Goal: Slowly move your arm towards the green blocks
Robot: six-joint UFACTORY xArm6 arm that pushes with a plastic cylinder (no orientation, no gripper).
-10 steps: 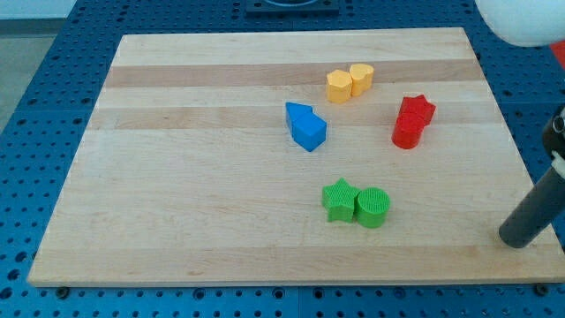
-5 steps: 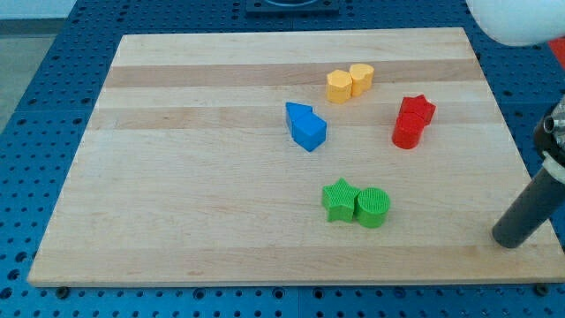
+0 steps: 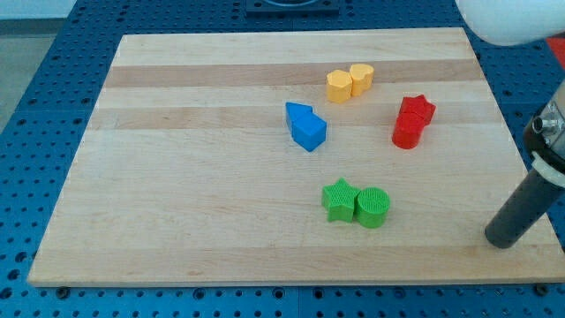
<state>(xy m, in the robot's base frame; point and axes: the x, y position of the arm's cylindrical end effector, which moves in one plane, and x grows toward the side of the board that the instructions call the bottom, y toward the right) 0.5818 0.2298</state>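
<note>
A light wooden board (image 3: 221, 177) lies on a blue table with rows of little holes (image 3: 26, 132). Small coloured blocks sit on the board.

The two green blocks are near the view's bottom, a bit to the right of the middle. The green star (image 3: 339, 199) is on the left and the green round block (image 3: 372, 208) is on the right. They touch each other.

The arm has no claw. It ends in a dark rod (image 3: 521, 208), so there is nothing to open or shut, and it holds nothing. The rod leans in from the view's right edge. The tip (image 3: 499, 239) is down on the board near its bottom right corner. It is to the right of the green round block and a little lower in the view. It is well apart from both green blocks, and bare wood shows between them. The tip touches no block.

Higher up, near the middle of the board, is a blue block (image 3: 305, 126). It looks like two blue pieces pushed together, and the shapes are hard to tell.

Near the view's top are two yellow blocks side by side, touching. The left yellow block (image 3: 339, 86) has many flat sides, and the yellow heart (image 3: 361, 78) is on its right.

To the right of the blue block are two red blocks that touch. The red star (image 3: 418, 109) is higher, and the red round block (image 3: 406, 132) is just below it.

A white round thing (image 3: 503, 19) shows at the view's top right corner.
</note>
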